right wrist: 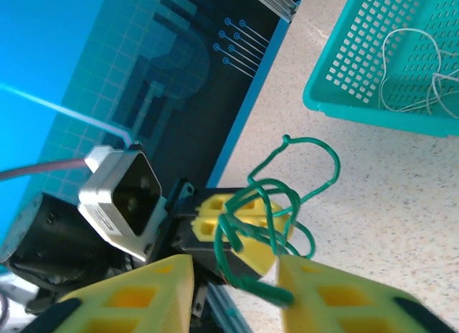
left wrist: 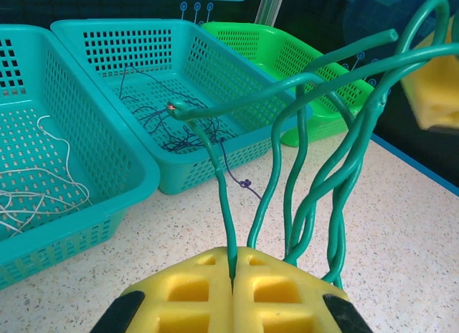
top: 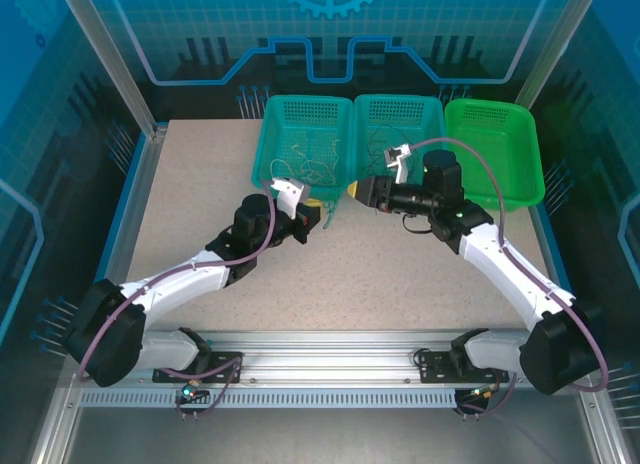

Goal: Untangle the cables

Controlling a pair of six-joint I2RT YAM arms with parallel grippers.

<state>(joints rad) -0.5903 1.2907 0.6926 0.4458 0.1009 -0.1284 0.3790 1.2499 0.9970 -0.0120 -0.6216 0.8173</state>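
Yellow pads [left wrist: 193, 297]: nearest me, the two on my left gripper [left wrist: 233, 265] are pressed flat together, clenched on the green wires [left wrist: 224, 207] at their lower ends.
Green wires: several strands rise from that pinch above the table. Some on the right are wound round one another and the rest fan apart. They look glossy and springy, keeping their curves.
Purple thread [left wrist: 237, 176]: hair-thin, it hangs over the front rim of the middle basket and has a small knot low down. I judge it to trail out of that basket, behind the green wires and not caught on them.
Right gripper [right wrist: 233, 267]: my fingers stand parted, facing the left gripper. A green loop lies in the gap and its end brushes one finger. I see nothing pinched.
Table [top: 200, 214]: speckled beige. Both grippers meet over it, just in front of the baskets.
Left basket [left wrist: 100, 139]: teal, with whitish wires [left wrist: 43, 182] lying loose inside.
Middle basket [left wrist: 237, 82]: teal, with dark wires [left wrist: 168, 128] in a slack heap on its floor.
Far basket [left wrist: 301, 57]: bright green. I cannot make out any wire in it.
Progress: partly done, by my reckoning. The whitish and dark wires lie apart in their own baskets. The green bundle with its twisted strands is left to separate.
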